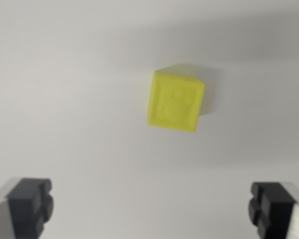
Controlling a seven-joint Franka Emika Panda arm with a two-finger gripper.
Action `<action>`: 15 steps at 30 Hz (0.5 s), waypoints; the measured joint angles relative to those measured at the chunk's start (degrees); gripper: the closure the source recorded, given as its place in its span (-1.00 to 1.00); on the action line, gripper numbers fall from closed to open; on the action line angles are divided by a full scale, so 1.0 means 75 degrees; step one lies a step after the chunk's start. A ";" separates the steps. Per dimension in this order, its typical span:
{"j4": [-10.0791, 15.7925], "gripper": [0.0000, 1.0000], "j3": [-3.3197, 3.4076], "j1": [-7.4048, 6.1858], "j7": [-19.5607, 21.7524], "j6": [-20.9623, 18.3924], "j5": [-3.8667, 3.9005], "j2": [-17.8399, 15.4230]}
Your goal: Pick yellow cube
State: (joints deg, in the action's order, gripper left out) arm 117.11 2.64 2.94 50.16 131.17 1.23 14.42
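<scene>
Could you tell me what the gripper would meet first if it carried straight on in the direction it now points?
Probably the yellow cube, which lies ahead of the open gripper, slightly toward the wrist view's right of centre. Depth is unclear, so it might reach the bare white surface instead.

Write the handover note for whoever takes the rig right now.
Gripper: open, empty, fingers wide apart at the wrist view's bottom corners.
Cube: yellow, resting on the plain white surface, above the gap between the fingers and a little toward the wrist view's right, slightly rotated. Not touched by either finger.
Done: nothing beyond getting the cube in view.
Left: centre over the cube, probably turn to match its faces, descend, close, lift.
</scene>
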 joint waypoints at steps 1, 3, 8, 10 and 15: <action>0.0015 -1.00 0.0000 0.0006 0.0014 0.0044 -0.0005 0.0029; 0.0043 -1.00 0.0000 0.0018 0.0040 0.0129 -0.0016 0.0086; 0.0109 -1.00 0.0000 0.0048 0.0108 0.0346 -0.0044 0.0233; 0.0133 -1.00 0.0000 0.0061 0.0135 0.0431 -0.0056 0.0294; 0.0180 -1.00 0.0000 0.0088 0.0192 0.0623 -0.0082 0.0436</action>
State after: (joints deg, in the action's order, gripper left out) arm 118.46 2.64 3.60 51.60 135.85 0.61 17.69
